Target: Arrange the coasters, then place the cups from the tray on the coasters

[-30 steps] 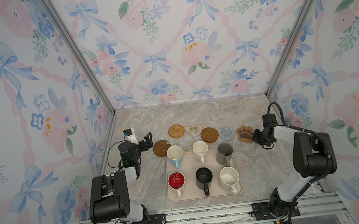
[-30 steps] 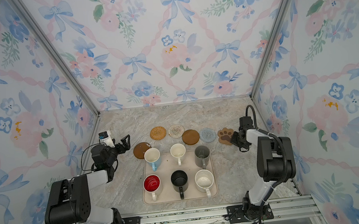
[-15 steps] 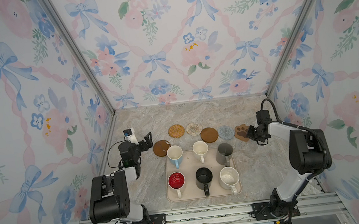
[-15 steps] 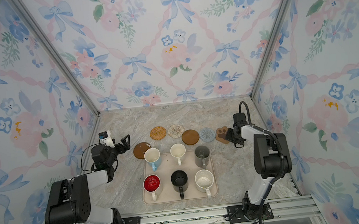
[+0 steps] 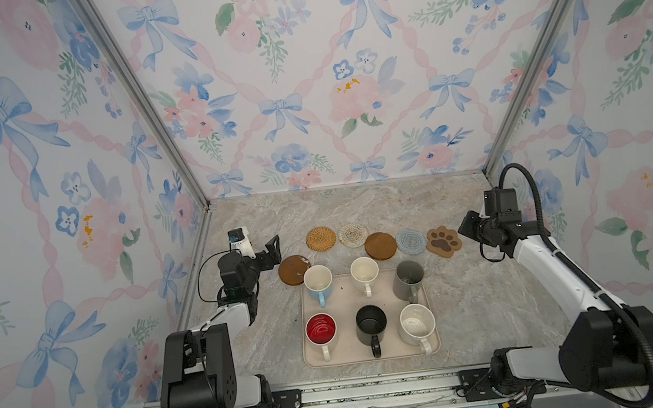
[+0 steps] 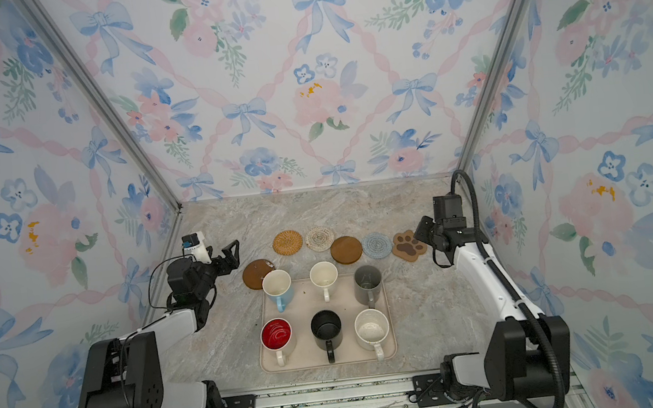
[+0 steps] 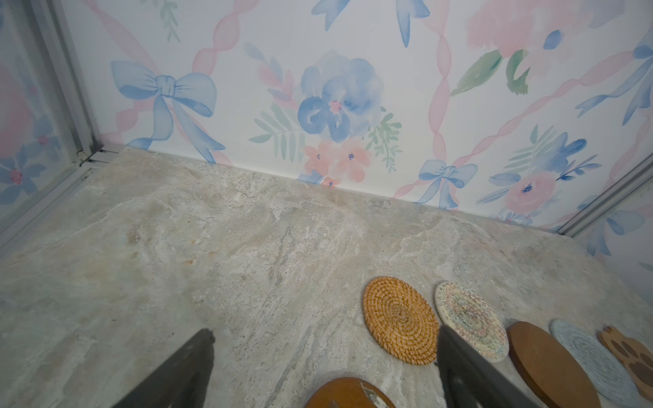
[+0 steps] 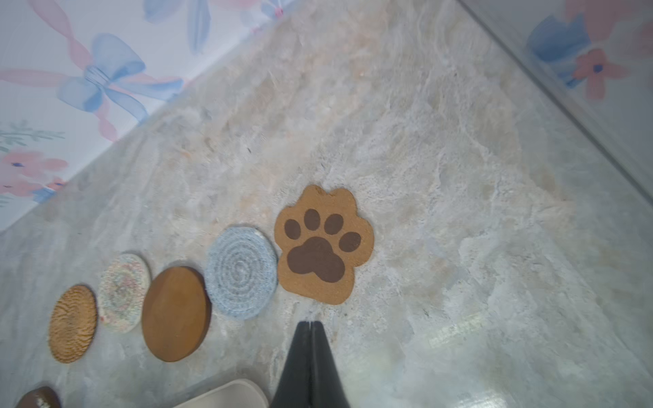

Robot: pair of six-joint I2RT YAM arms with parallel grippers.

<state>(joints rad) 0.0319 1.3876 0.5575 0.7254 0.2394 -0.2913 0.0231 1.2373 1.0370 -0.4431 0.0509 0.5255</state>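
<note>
On the table (image 5: 475, 313), nearest, lies the tray (image 5: 311, 357) with all six cups standing on it; its near row holds the red-lined mug (image 5: 321, 329), black mug (image 5: 370, 321) and speckled mug (image 5: 415, 322); its far row holds the light blue mug (image 5: 319, 283), cream mug (image 5: 364, 272) and grey mug (image 5: 409, 277); just beyond the tray's far left corner lies a brown disc (image 5: 291, 271); farther back runs a row of coasters: rattan round (image 5: 321, 238), cream woven round (image 5: 352, 235), second brown disc (image 5: 380, 245), blue-grey round (image 5: 410, 241), paw coaster (image 5: 443, 241); the left hand (image 5: 273, 251) hovers beside the first disc, spread wide and empty; the right hand (image 8: 311, 323) is pinched closed, holding nothing, just beside the paw.
</note>
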